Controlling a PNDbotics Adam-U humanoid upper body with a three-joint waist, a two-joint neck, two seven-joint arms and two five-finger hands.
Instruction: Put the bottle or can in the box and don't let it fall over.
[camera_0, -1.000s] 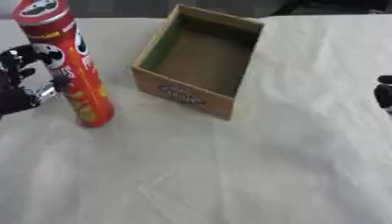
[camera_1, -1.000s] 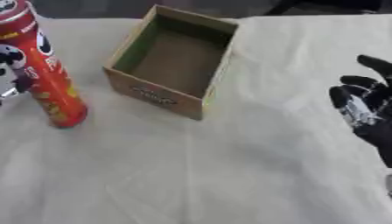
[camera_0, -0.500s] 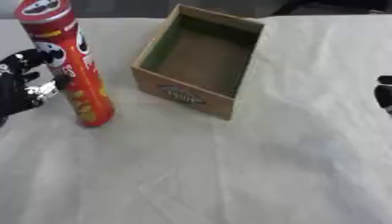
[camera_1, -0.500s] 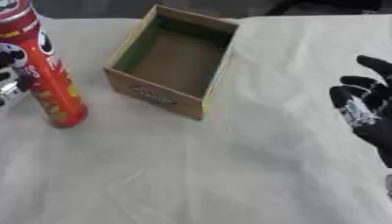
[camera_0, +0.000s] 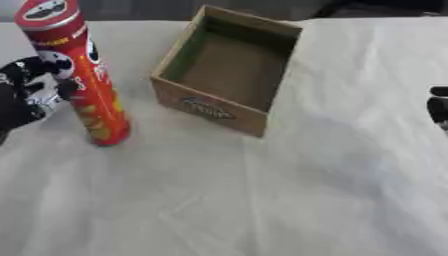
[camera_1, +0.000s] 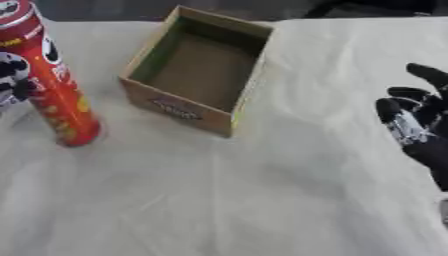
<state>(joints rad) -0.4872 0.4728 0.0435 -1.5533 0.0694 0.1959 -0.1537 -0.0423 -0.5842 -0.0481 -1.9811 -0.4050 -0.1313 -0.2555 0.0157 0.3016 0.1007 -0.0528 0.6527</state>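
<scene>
- Standing upright on the white tablecloth (camera_0: 262, 200) at the left, just beside the box's left wall and still outside it: a tall red crisp can (camera_0: 79, 75), leaning slightly in the view.
- Sitting open-topped and empty near the far middle of the table: the cardboard box (camera_0: 229, 70), with nothing inside yet.
- Risking a topple, judging by the can's tall, narrow shape: pushing high on its side with the left hand (camera_0: 31, 95) instead of closing around it could be tipping it rightward toward the box.
- Risking a clip on the near-left rim if lifting too low while crossing over, knocking the can out of true or shoving the box.
- Risking a fall inside as well: releasing the can before its base is sitting flat on the box floor.
- Pressing in against the can's left side at about mid-height, the left hand showing fingers partly curled toward it; wrapping fully around or merely touching, impossible to tell here.
- Hanging idle at the right edge, well apart from box and can: the right hand (camera_1: 416, 125), fingers relaxed and pointing left, holding nothing.
</scene>
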